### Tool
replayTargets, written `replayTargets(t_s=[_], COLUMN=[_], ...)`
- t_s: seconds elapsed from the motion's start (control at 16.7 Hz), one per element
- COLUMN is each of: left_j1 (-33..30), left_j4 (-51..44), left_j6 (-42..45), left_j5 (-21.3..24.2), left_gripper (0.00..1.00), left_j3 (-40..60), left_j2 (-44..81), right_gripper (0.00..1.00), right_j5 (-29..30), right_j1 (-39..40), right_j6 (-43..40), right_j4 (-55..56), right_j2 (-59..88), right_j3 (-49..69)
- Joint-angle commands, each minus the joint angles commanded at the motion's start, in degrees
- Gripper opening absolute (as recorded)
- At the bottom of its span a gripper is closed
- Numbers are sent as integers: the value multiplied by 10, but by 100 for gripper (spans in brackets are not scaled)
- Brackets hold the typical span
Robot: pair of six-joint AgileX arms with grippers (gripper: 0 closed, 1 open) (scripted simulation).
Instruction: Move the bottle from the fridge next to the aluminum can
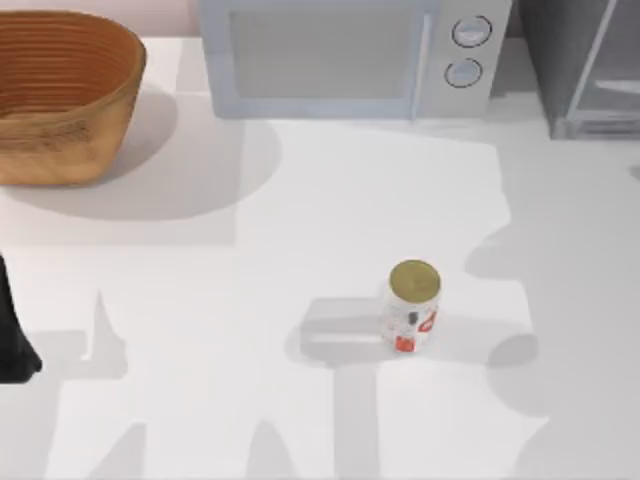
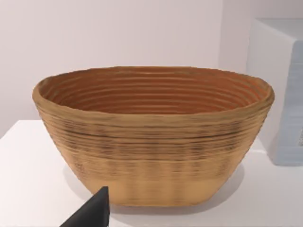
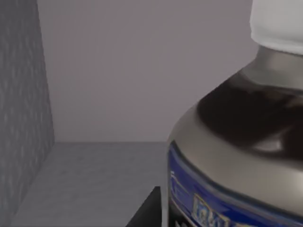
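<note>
The bottle stands inside the fridge, very close in the right wrist view: white cap, dark neck, blue label. A dark part of my right gripper shows right beside the bottle's label. From above, the fridge is at the back right corner, its inside hidden. The aluminum can, white with red marks and a gold top, stands upright in the middle of the table. My left arm is parked at the left edge, its gripper facing the basket.
A woven brown basket sits at the back left, also large in the left wrist view. A pale microwave with two round dials stands at the back centre, left of the fridge. White tabletop surrounds the can.
</note>
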Motion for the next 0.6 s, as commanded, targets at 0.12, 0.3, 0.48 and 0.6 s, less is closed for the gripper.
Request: replayTargets(t_s=[0.12, 0.3, 0.48, 0.6], left_j1=[0, 0, 0, 0], left_j4=[0, 0, 0, 0], left_j6=[0, 0, 0, 0], left_j5=[0, 0, 0, 0], left_gripper=[100, 100, 100, 100], left_j3=[0, 0, 0, 0], left_j2=[0, 0, 0, 0], right_gripper=[0, 0, 0, 0], right_j5=[8, 64, 169, 258], right_j1=[7, 63, 168, 258], right_j6=[0, -1, -1, -2], right_j4=[8, 55, 127, 181], right_j2=[2, 10, 14, 11], right_j3=[-5, -44, -113, -170])
